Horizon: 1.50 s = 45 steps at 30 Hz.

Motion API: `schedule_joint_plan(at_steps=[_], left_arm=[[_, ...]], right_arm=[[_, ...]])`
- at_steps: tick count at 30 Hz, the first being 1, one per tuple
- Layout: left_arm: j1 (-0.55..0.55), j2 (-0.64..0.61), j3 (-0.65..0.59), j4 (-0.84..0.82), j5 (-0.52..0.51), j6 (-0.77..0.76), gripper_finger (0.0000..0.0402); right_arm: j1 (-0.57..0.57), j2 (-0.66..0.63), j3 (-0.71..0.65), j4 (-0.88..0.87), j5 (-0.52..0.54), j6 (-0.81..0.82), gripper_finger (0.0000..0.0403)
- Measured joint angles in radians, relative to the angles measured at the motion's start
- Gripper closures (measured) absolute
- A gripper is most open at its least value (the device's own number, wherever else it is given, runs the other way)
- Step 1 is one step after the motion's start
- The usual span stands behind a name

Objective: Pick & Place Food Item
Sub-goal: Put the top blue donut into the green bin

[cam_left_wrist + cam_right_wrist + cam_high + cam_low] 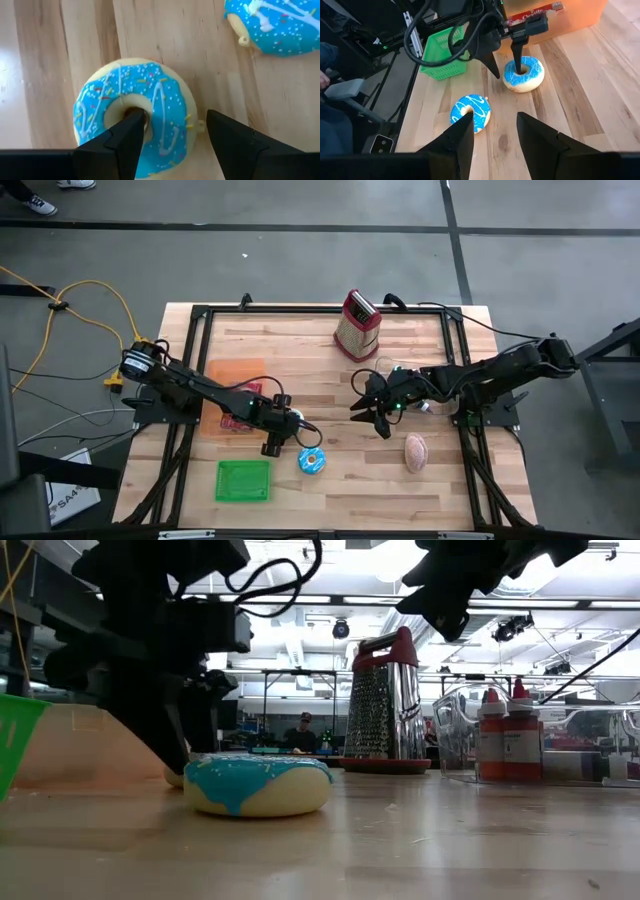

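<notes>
Two blue-iced doughnuts lie flat on the wooden table. My left gripper [172, 125] stands open over the one nearer the orange box [132, 117], pointing steeply down: one finger [131, 125] reaches into its hole and the other [225, 135] stands outside its rim. The right wrist view shows the same doughnut [527, 75] with that finger in the hole. The second doughnut [311, 461] lies free a little nearer the table's front edge. My right gripper [372, 418] hovers open above mid-table, to the right of both, with nothing between its fingers. My left gripper straddles one side of the doughnut's ring [170, 112], one finger inside the hole and one outside, coming from above at a slant. I cannot tell whether either finger touches it. The doughnut lies flat on the table.
A green basket [243, 480] stands at the front left. An orange box [235, 380] lies behind the left gripper. A metal grater [358, 325] stands at the back. A pinkish-brown food item [416, 451] lies at the front right. A clear bin with red bottles [500, 735] stands near the grater.
</notes>
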Motion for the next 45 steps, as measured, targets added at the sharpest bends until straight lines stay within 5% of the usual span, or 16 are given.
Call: schedule_joint_plan(at_steps=[10,20,30,45], left_arm=[[0.0,0.002,0.0,-0.004,0.004,-0.001,0.0198],[0.0,0.001,0.0,-0.004,0.004,-0.007,0.0263],[0.006,-0.009,0.002,-0.01,0.004,-0.004,0.0268],[-0.003,-0.19,0.089,-0.179,-0.033,0.028,0.0268]], right_arm=[[0.0,0.0,0.0,0.0,0.0,0.0,0.0264],[0.0,0.0,0.0,0.0,0.0,0.0,0.0264],[0.0,0.0,0.0,0.0,0.0,0.0,0.0264],[0.0,0.0,0.0,0.0,0.0,0.0,0.0264]])
